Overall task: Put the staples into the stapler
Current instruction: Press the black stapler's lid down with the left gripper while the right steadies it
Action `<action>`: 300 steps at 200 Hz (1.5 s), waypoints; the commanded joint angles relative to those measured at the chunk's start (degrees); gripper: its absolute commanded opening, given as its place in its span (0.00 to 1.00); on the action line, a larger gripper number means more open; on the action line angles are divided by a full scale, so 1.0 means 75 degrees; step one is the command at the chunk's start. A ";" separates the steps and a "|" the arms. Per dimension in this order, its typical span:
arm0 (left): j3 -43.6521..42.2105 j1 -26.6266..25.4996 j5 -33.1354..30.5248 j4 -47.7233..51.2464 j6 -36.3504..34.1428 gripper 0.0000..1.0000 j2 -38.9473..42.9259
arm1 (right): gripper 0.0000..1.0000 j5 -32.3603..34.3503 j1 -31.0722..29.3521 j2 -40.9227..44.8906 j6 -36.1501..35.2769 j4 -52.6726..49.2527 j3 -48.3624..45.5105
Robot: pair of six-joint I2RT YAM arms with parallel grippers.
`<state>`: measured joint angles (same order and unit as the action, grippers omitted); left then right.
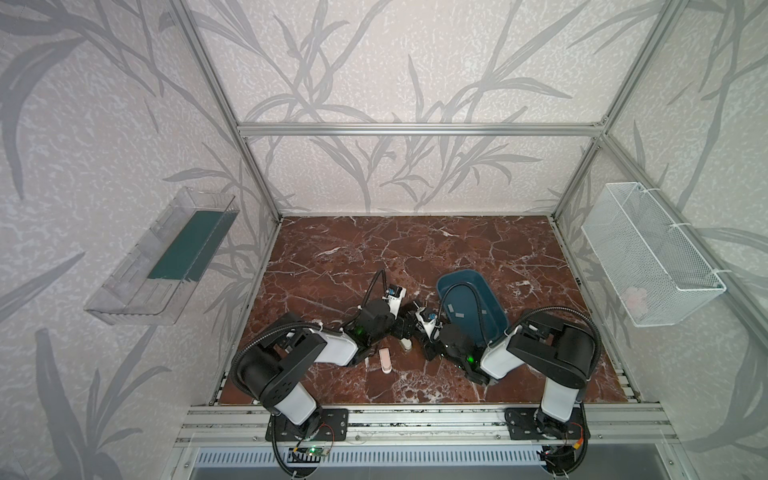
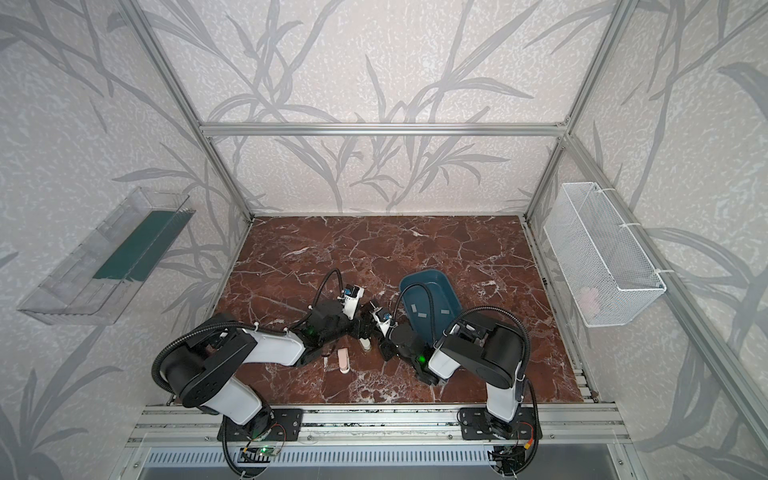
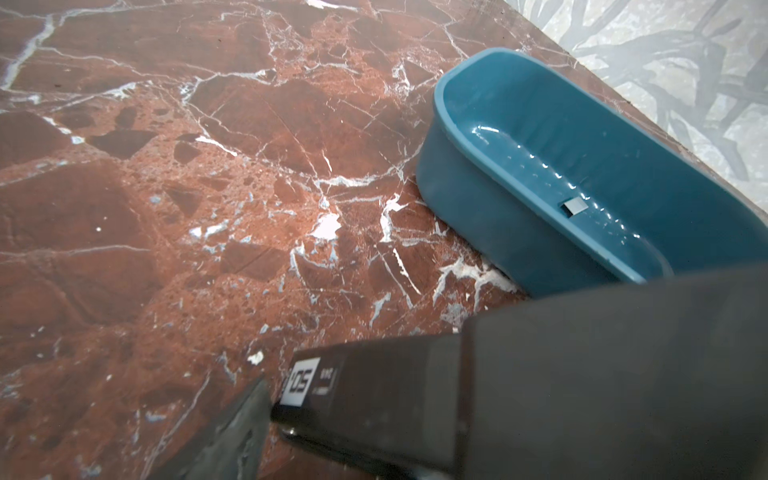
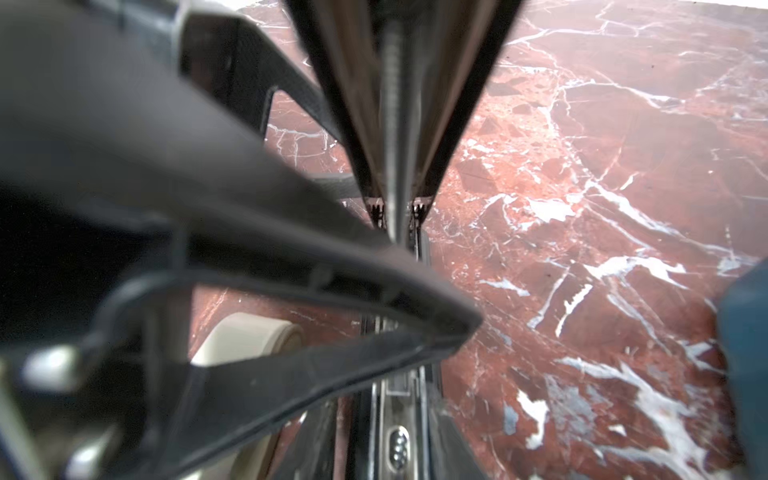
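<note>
Near the surface's (image 1: 332,257) front edge lies a pink stapler (image 1: 385,360), with a cream stapler (image 1: 406,344) just right of it. The left gripper (image 1: 404,328) and right gripper (image 1: 424,334) meet at a black stapler (image 4: 395,124), hinged open. Whether either's jaws grip cannot be told. Right of centre, the staples (image 1: 452,308), flat grey strips, lie in a blue tray (image 1: 465,276).

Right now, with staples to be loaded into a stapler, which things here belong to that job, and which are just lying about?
For the job:
- staples, in the blue tray
- open stapler, between the arms

Lying about:
- pink stapler
- white wire basket
- clear wall bin
</note>
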<state>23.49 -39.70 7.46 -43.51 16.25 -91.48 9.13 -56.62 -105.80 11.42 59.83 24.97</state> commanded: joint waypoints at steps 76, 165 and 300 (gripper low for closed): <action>-0.0032 -0.0117 -0.0222 0.0499 -0.0283 0.85 -0.0014 | 0.54 -0.0062 0.0041 0.0839 0.0112 0.0099 -0.0755; 0.0266 -0.0107 -0.0098 0.1451 -0.0720 0.86 0.0444 | 0.60 -0.0151 0.0038 0.2559 0.0230 -0.1161 -0.0951; 0.0167 -0.0087 -0.1036 0.2366 -0.0228 0.86 0.2307 | 0.36 0.0353 0.0041 0.3466 0.0735 -0.3982 0.0127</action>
<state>24.51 -40.36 3.05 -24.49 12.16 -75.70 9.21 -56.60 -78.24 15.79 34.85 23.14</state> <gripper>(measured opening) 0.860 0.385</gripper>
